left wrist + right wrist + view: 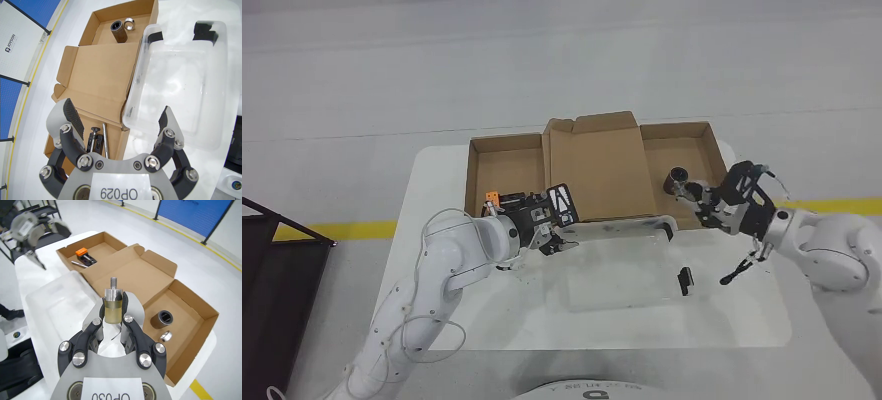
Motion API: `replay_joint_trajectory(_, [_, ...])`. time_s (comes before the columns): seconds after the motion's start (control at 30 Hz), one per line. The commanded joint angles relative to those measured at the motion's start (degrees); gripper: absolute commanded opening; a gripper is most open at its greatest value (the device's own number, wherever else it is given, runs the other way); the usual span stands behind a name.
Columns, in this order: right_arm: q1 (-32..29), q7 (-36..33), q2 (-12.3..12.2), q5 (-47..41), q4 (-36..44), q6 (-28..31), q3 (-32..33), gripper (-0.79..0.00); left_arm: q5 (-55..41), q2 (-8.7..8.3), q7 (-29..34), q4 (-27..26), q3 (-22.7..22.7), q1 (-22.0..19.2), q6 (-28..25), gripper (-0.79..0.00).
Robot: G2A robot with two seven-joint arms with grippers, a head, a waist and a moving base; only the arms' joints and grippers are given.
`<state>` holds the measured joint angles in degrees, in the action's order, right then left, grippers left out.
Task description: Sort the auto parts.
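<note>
My right gripper [114, 300] is shut on a yellowish rubber bumper [112, 311] with a metal cap and a threaded stud. It hangs by the front edge of the cardboard box's right compartment [697, 150], where a dark bearing sleeve [162, 319] and a silver ring [166, 336] lie. The left compartment [504, 165] holds an orange-and-black clamp [83, 255] and a steel rod [78, 264]. My left gripper [118, 109] is open with nothing in it, above the corner where the box meets the clear plastic tray [213, 117].
The box's flat lid [597, 165] lies between the two compartments. Two black pieces [206, 31] sit at the tray's far end. A dark shelf frame [272, 270] stands off the table's left side. Bare white tabletop [742, 310] lies in front of the tray.
</note>
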<state>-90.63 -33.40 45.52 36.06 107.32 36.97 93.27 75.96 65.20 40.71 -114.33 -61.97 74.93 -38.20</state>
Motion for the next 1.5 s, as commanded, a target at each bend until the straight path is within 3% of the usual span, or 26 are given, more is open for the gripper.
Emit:
replay_joint_trajectory(0.0, [7.75,-5.99,0.15,-3.43,-5.33,-4.11,-3.5,-0.785,0.0,0.0,0.0,0.0,0.0,0.0,0.0,0.0])
replay_joint_trajectory(0.2, [23.14,-12.36,1.86,-6.83,-22.18,-9.17,-15.03,-0.785,0.0,0.0,0.0,0.0,0.0,0.0,0.0,0.0])
replay_joint_trajectory(0.4, [30.6,-11.8,3.91,-7.89,-36.63,-10.76,-22.51,-0.785,0.0,0.0,0.0,0.0,0.0,0.0,0.0,0.0])
replay_joint_trajectory(0.67, [34.98,-8.44,5.44,-9.65,-48.27,-8.87,-25.68,-0.785,0.0,0.0,0.0,0.0,0.0,0.0,0.0,0.0])
replay_joint_trajectory(0.97, [35.94,-6.92,5.68,-11.35,-51.89,-8.96,-24.94,-0.782,0.0,0.0,0.0,0.0,0.0,0.0,0.0,0.0])
replay_joint_trajectory(1.0, [36.04,-6.99,5.73,-11.27,-52.05,-9.63,-25.0,-0.76,0.0,0.0,0.0,0.0,0.0,0.0,0.0,0.0])
replay_joint_trajectory(1.17, [36.45,-7.1,5.99,-12.39,-52.8,-10.42,-25.05,-0.428,0.0,0.0,0.0,0.0,0.0,0.0,0.0,0.0])
replay_joint_trajectory(1.27, [36.44,-6.74,5.98,-13.23,-52.87,-9.79,-24.57,0.0,0.0,0.0,0.0,0.0,0.0,0.0,0.0,0.0])
replay_joint_trajectory(1.47, [35.1,-5.7,5.36,-14.27,-51.44,-8.11,-22.17,0.0,0.0,0.0,0.0,0.0,0.0,0.0,0.0,0.0])
